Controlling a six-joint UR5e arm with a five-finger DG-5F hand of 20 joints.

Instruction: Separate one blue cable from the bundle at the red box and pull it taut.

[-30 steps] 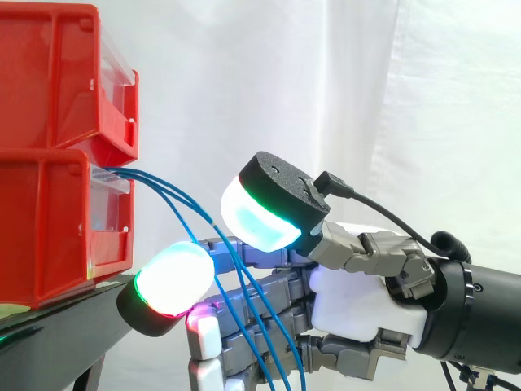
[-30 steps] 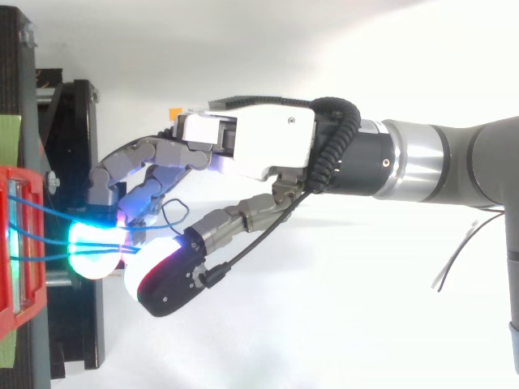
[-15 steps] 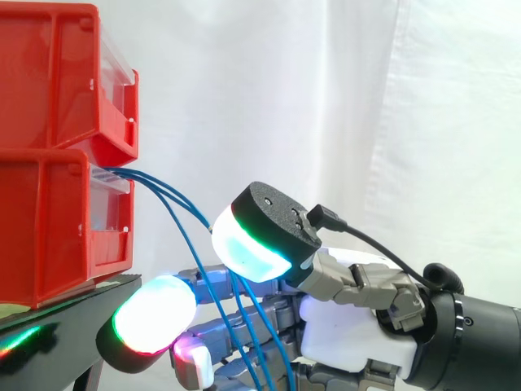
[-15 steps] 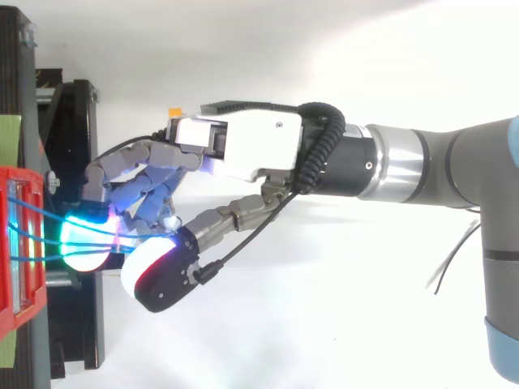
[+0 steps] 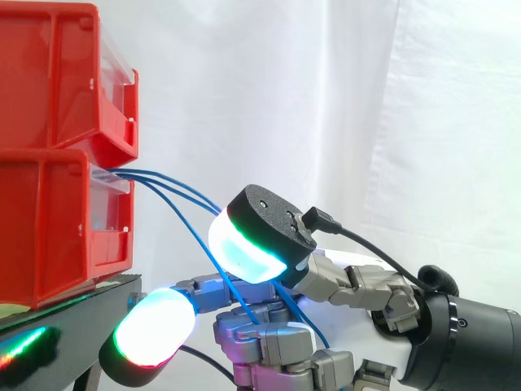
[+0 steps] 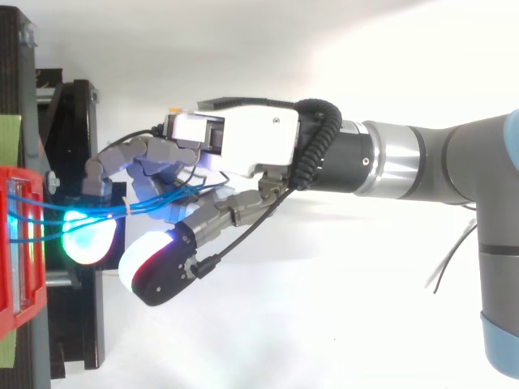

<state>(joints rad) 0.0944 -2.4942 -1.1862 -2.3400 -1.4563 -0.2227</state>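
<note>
Blue cables [image 5: 175, 189] leave the front of the lower red bin [image 5: 49, 228] at the left edge of the side view and slope down to the right. In the top view their long axis runs left to right into the hand [image 6: 251, 146], whose fingers [image 5: 277, 342] we see curled around them. We find the black stand [image 5: 73, 314] close by at lower left, and open white curtain [image 5: 326, 98] across the upper right.

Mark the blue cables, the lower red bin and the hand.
blue cables [image 5: 138, 176]: side view, on the strands just outside the bin's mouth.
lower red bin [image 5: 49, 228]: side view, on its side wall.
hand [image 6: 251, 142]: top view, on the white housing at its back.
</note>
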